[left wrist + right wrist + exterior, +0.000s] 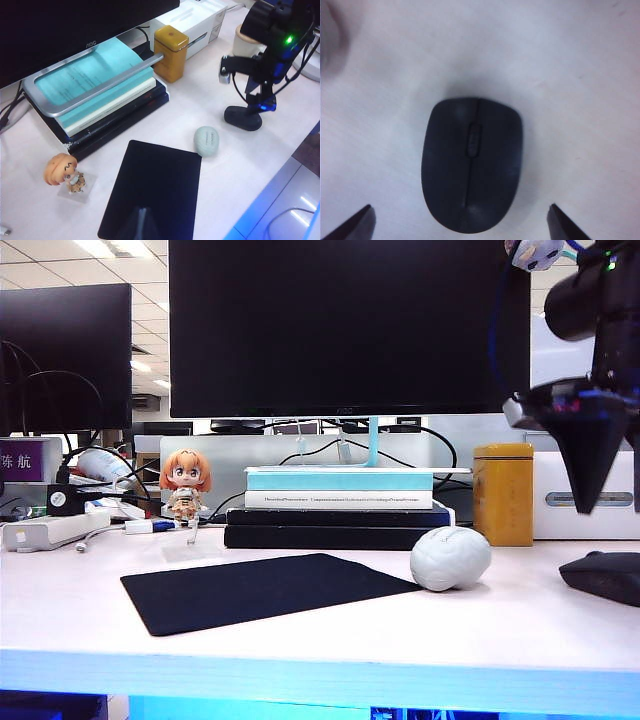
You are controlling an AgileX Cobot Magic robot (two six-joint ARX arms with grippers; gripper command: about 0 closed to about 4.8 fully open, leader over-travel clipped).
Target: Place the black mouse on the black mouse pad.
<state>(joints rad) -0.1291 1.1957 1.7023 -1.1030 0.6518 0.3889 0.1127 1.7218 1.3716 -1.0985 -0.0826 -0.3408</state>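
The black mouse [603, 575] lies on the white desk at the far right, apart from the black mouse pad [265, 590], which lies flat left of the middle. My right gripper [588, 505] hangs just above the mouse, pointing down. In the right wrist view the black mouse [471, 162] fills the middle, and my right gripper [460, 222] is open, its two fingertips [362, 222] wide on either side and not touching it. My left gripper [141, 220] is shut and empty, hovering over the near end of the black mouse pad [155, 190]. The exterior view does not show it.
A grey brain-shaped ball [450, 558] rests between pad and mouse. Behind stand a stack of books [340, 510] under the monitor stand, a yellow tin [503, 493], a white box [590, 500] and a small figurine [185, 485]. The desk's front edge [320, 665] is near.
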